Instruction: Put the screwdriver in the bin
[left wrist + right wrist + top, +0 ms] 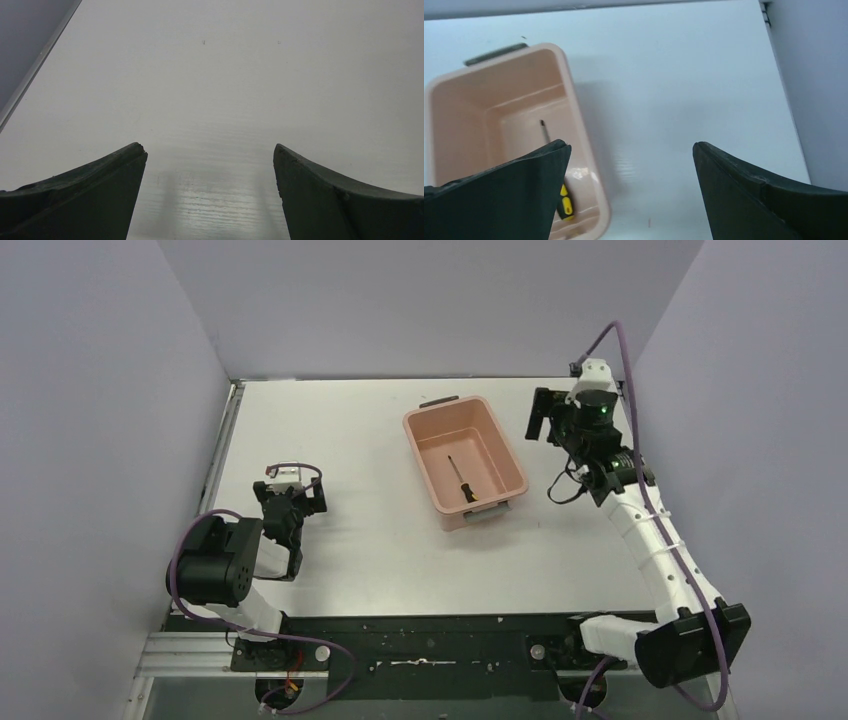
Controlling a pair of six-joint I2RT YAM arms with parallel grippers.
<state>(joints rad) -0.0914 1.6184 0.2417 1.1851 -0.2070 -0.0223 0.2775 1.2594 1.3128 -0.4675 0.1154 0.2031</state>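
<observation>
While the screwdriver (461, 480) lies in the bin (445, 423), the right tool (631, 147) hangs beside it, spread wide (holding nothing).

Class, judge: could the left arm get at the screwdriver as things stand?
Probably yes: the screwdriver lies uncovered in the open-topped bin, nothing stands between it and the open left gripper, though it must come in over the wall.

Screwdriver (461, 481) lying in the bin (422, 462) on the tabletop (380, 560).
Right end effector (630, 145) near the bin's right side; left end effector (210, 150) well apart, leftward.
</observation>
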